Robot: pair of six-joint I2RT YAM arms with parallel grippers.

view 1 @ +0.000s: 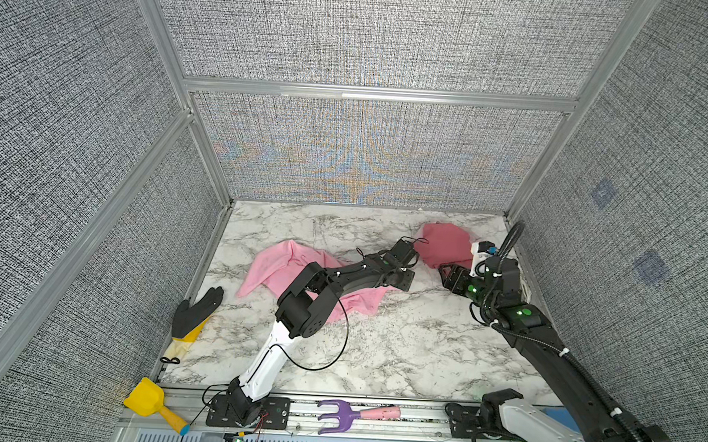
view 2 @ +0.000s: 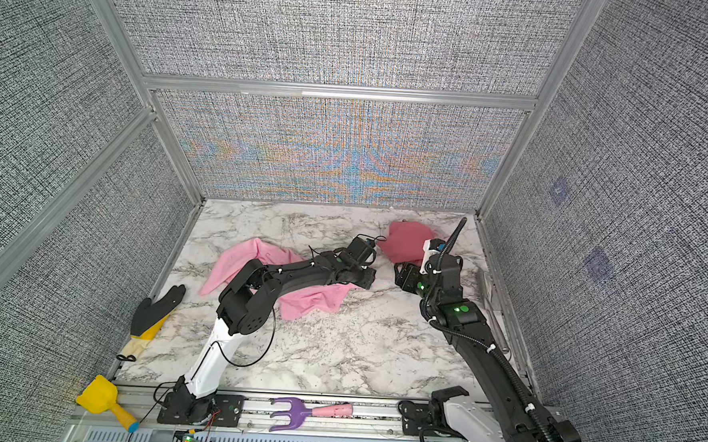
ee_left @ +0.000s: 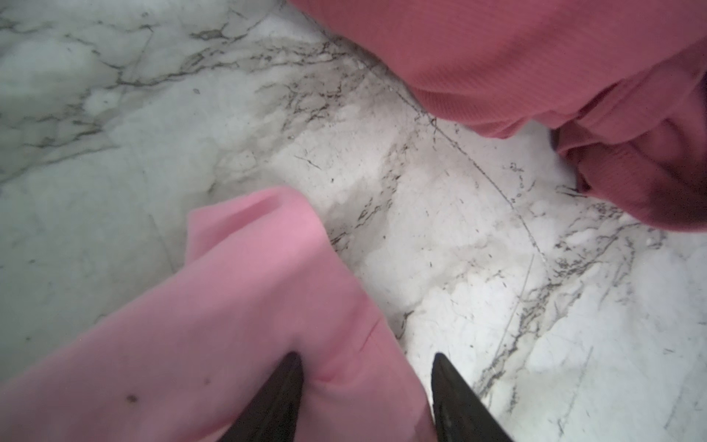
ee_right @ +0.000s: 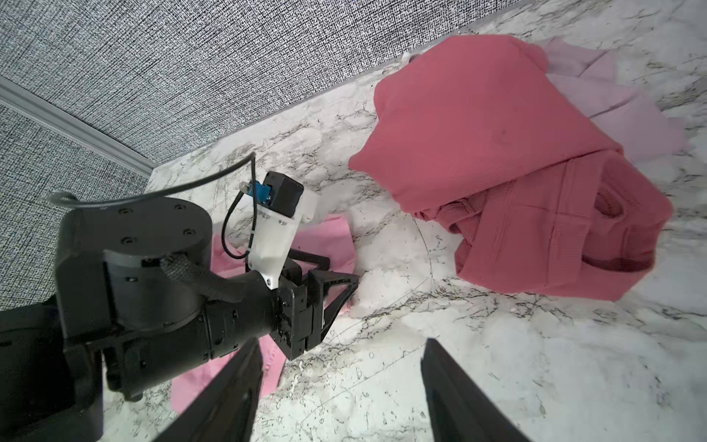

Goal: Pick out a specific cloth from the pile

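Note:
The light pink cloth (view 1: 271,263) (view 2: 233,261) lies spread on the left half of the marble table, apart from the pile. My left arm lies across it. My left gripper (view 1: 401,280) (view 2: 361,278) (ee_left: 367,356) is at the cloth's right edge. Its jaws stand apart with a fold of the cloth (ee_left: 229,306) between them, one finger pressing into the fabric. The pile is a darker rose-red cloth (view 1: 444,243) (ee_right: 478,126) bunched at the back right, with paler fabric (ee_right: 631,114) behind it. My right gripper (view 1: 449,275) (ee_right: 342,342) is open over bare marble beside it.
A black-and-yellow glove (view 1: 198,309) lies by the left wall. A yellow scoop (view 1: 147,398) and a purple hand rake (view 1: 338,414) rest on the front rail. Grey fabric walls close in three sides of the marble table (view 1: 399,349).

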